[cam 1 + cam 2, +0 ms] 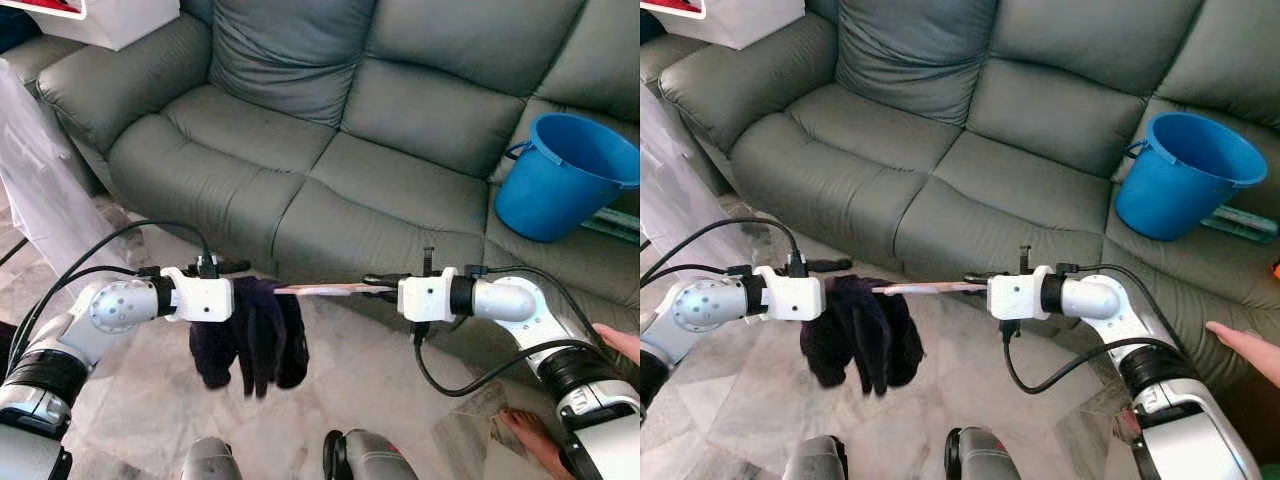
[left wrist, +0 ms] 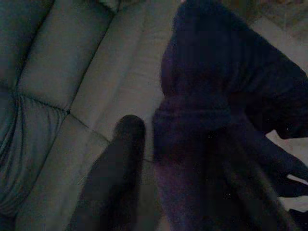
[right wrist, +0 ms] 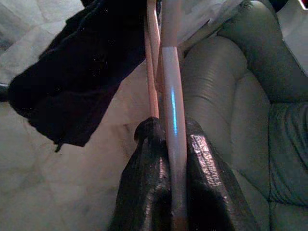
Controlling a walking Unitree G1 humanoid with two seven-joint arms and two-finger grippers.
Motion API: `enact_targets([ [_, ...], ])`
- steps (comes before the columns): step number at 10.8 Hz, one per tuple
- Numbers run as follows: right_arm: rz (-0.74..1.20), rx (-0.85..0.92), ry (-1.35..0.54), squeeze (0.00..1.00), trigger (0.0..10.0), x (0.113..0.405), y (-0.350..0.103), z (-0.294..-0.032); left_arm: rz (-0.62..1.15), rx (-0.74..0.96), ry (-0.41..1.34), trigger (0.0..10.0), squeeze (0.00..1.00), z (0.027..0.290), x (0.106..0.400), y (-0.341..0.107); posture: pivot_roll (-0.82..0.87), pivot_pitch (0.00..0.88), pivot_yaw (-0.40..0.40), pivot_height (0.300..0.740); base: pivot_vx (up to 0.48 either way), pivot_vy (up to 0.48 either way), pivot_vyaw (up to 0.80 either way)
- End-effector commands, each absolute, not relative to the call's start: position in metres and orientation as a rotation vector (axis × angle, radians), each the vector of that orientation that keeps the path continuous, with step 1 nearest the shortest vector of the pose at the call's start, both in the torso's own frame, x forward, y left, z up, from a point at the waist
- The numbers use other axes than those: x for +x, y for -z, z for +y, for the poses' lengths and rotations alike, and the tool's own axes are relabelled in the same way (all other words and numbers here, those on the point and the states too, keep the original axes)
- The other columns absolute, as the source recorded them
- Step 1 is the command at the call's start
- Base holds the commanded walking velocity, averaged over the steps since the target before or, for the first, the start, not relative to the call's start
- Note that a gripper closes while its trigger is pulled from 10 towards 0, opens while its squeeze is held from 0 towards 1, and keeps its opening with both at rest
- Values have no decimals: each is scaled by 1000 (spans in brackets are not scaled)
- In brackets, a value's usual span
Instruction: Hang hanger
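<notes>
A grey-green leather three-seat sofa [image 1: 330, 150] stands on a pale marbled tile floor [image 1: 140, 400], with what may be a white box [image 1: 110, 20] on its armrest.

The hanger [image 1: 325, 290] spans between left tool [image 1: 236, 267] and right tool [image 1: 378, 286], before the sofa [image 1: 330, 150]; a bucket [image 1: 560, 175] sits on its right seat.
</notes>
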State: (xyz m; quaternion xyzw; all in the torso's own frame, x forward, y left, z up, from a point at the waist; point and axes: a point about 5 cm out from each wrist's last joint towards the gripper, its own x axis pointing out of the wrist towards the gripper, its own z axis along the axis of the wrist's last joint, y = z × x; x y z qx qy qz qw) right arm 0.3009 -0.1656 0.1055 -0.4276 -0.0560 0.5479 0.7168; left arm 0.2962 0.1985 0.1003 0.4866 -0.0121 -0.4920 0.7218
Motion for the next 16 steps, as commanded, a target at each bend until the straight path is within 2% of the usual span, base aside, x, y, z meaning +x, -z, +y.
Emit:
enact_targets([
  [1, -171, -959, -1214, 0, 10000, 304, -111, -161, -38, 1070, 1110, 0, 0, 195, 296, -100, -57, 116, -84, 740, 0, 0, 0],
  [11, -190, -958, -1197, 0, 10000, 304, -108, -156, 39, 1001, 1183, 0, 0, 197, 288, -90, -56, 123, -87, 740, 0, 0, 0],
  [12, -179, -949, -1206, 455, 10000, 304, -108, -157, 54, 1006, 1179, 0, 0, 200, 288, -89, -56, 123, -87, 740, 0, 0, 0],
  [13, -150, -918, -1216, 1000, 10000, 304, -107, -158, 60, 1008, 1170, 0, 0, 202, 288, -89, -56, 123, -87, 740, 0, 0, 0],
  [16, -51, -765, -1222, 1000, 10000, 314, -128, -167, 107, 946, 1118, 0, 0, 209, 290, -87, -57, 118, -81, 740, 0, 0, 0],
])
